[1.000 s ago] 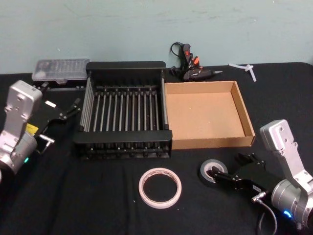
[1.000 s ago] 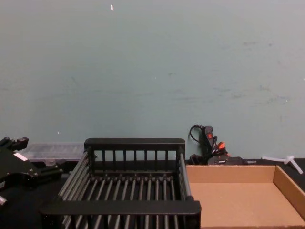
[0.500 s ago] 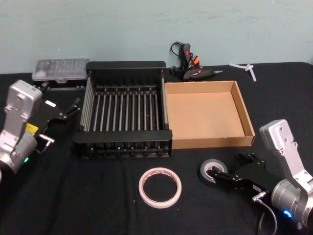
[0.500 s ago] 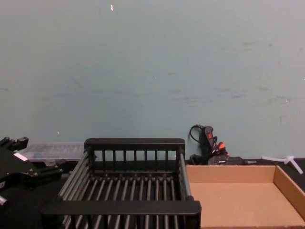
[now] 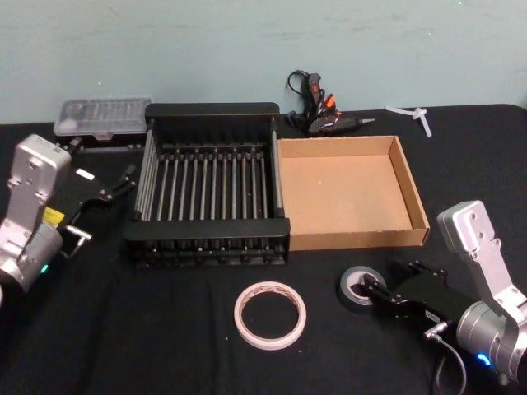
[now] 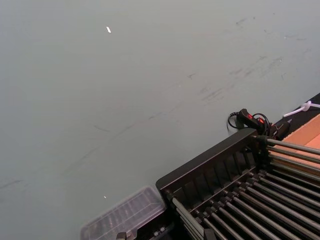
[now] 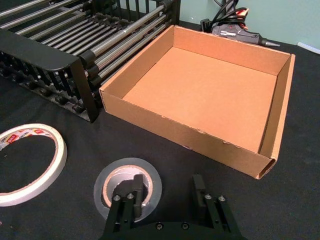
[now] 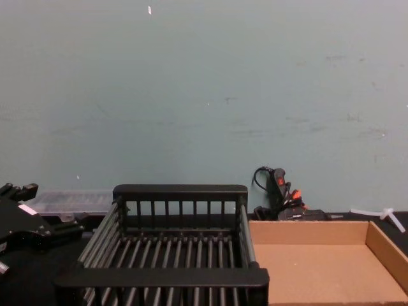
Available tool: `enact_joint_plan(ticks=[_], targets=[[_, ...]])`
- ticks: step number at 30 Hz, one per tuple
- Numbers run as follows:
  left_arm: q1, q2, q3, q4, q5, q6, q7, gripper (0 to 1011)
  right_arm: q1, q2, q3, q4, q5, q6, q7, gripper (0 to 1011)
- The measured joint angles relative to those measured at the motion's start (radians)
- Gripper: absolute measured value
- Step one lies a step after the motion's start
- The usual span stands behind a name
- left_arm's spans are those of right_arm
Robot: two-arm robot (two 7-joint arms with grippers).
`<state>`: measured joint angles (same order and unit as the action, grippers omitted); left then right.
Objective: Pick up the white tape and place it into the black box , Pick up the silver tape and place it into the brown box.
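Note:
The silver tape (image 5: 360, 288) (image 7: 128, 187) lies flat on the black cloth in front of the brown box (image 5: 354, 240) (image 7: 175, 131). My right gripper (image 5: 398, 280) (image 7: 165, 197) is partly open at it, low over the cloth. One finger stands over the roll's pale core and the other outside its right edge. The white tape (image 5: 269, 315) (image 7: 30, 162) lies flat to its left, in front of the black box (image 5: 206, 226) (image 8: 162, 276), untouched. My left gripper (image 5: 115, 186) (image 8: 48, 213) hangs open and idle at the left of the black box, holding nothing.
A black glue gun (image 5: 321, 115) with its cord lies behind the boxes by the wall. A clear plastic case (image 5: 103, 118) sits at the back left, and a white plastic piece (image 5: 416, 115) at the back right. Both boxes hold nothing.
My right gripper has closed partway at the silver tape, and the roll has slid slightly with it. The left arm and the white tape have not moved.

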<state>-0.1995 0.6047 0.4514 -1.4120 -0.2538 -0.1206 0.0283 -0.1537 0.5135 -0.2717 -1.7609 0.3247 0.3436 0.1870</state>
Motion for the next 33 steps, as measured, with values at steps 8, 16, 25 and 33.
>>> enact_joint_plan(ticks=[8,16,25,33], targets=[[0.000,0.000,0.000,0.000,0.000,0.000,0.000,1001,0.000,0.001,-0.001,0.000,0.001,0.000,-0.001,365],[0.000,0.000,0.000,0.000,0.000,0.000,0.000,1002,0.000,0.001,-0.001,0.000,0.001,-0.001,-0.001,161],[0.000,0.000,0.000,0.000,0.000,0.000,0.000,1001,-0.002,-0.002,0.005,-0.001,0.001,-0.002,0.006,156],[0.000,0.000,0.000,0.000,0.000,0.000,0.000,1001,-0.013,-0.008,0.032,-0.029,0.002,-0.005,0.035,156]])
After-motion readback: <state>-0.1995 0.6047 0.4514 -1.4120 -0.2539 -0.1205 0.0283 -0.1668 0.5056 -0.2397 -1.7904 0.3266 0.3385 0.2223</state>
